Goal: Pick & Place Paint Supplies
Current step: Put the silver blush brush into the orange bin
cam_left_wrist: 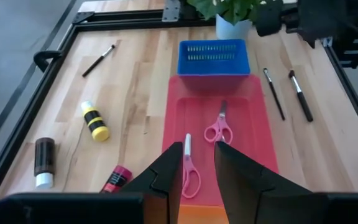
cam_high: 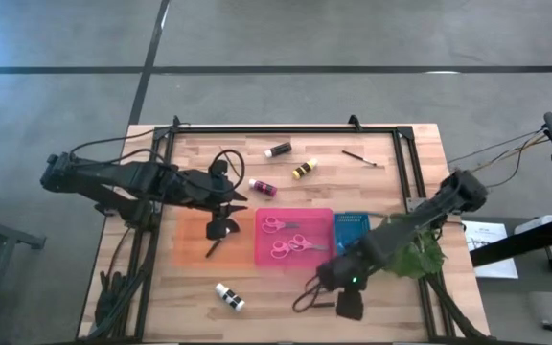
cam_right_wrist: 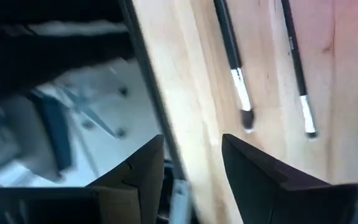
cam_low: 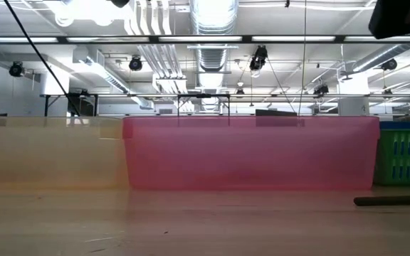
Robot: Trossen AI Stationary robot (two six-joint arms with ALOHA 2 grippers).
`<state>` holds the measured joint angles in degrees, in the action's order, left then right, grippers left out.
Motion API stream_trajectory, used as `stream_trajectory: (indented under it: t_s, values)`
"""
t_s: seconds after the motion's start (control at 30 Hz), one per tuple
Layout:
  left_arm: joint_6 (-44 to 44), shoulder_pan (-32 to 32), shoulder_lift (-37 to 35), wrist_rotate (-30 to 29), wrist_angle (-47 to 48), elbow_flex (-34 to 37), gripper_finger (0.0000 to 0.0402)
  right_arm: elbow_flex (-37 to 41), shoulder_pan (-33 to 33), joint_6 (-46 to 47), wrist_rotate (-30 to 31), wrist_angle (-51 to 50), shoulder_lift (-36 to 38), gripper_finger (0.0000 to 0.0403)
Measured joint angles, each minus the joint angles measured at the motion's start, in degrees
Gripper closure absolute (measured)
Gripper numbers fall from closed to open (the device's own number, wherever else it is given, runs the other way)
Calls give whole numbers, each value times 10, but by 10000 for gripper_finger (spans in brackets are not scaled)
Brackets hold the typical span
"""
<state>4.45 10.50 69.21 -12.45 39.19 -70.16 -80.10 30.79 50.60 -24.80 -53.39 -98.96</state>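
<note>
Hovering low at the counter's [cam_high: 391, 163] near edge, the right claw [cam_right_wrist: 191, 165], fingers parted and empty, has two thin brushes [cam_right_wrist: 235, 68] lying lengthwise just ahead, far nearer it than the left claw [cam_high: 220, 228] over the orange tray [cam_high: 192, 247].

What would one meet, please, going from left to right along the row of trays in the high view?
Orange tray with the left gripper above it → pink tray holding two pink-handled scissors → blue basket → green plant, partly under the right arm.
</note>
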Motion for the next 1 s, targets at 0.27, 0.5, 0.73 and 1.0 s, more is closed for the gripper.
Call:
stream_trajectory:
  t_s: [0.27, 0.5, 0.73, 1.0]
  values:
    - [6, 0, 0, 0, 16, 0, 302, -66, 13, -44, -68, -75, -113, 246]
    - [36, 0, 0, 0, 30, 0, 302, -53, 19, -46, -70, -84, -169, 246]
    - [48, 0, 0, 20, 37, -1, 302, -26, 35, -42, -31, -79, -188, 246]
    - [59, -3, 0, 30, 40, -1, 302, 0, 34, -34, 8, -61, -165, 246]
